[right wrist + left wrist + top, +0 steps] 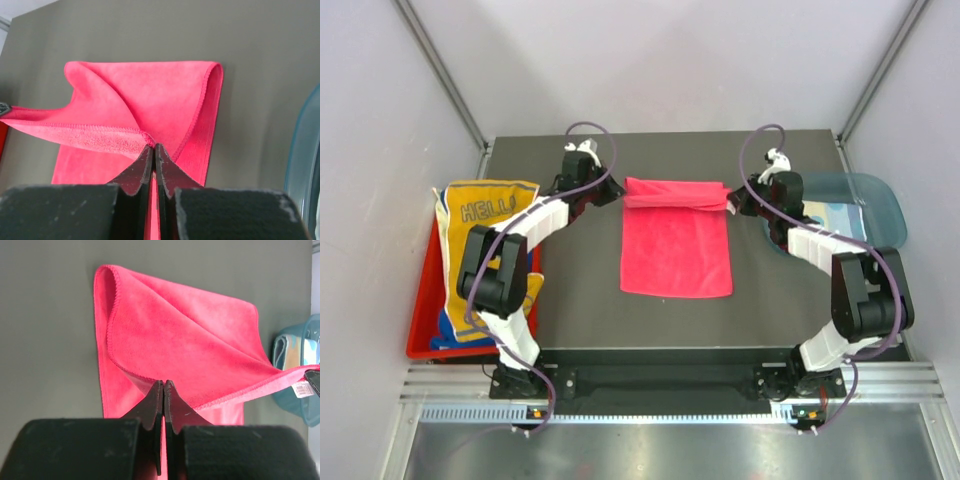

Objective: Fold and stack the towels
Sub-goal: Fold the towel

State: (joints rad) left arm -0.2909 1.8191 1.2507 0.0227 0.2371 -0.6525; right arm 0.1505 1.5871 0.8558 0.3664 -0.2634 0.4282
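The pink towel (pixel 675 255) is laid in the middle of the table (pixel 570 310). Most of it is flat. Its far edge is held up off the table and pulled into a line from left to right. The far left corner is pinched in the left claw (pixel 163 386). The far right corner is pinched in the right claw (pixel 152 148). Both claws are shut tight on the cloth.

From the claws, the flat part of the towel is spread toward the robot. The long way of the towel is run from far to near, and the held edge is set across it. So the next move is probably a pull of that edge over to the near edge, so that the towel is folded in half. Neither arm is nearer. One corner is held by each, so both would have to be moved together.

In the top view the whole towel is seen, near edge and all, but the pinch on the corners cannot be made out. In the wrist views the pinch is shown close up, and only part of the flat cloth is seen. A small white tag (pixel 300 388) by the right corner is shown in the left wrist view and the top view.

A yellow towel (pixel 480 215) is laid over the tray (pixel 420 335) on the left. A bin (pixel 880 205) is set on the right.
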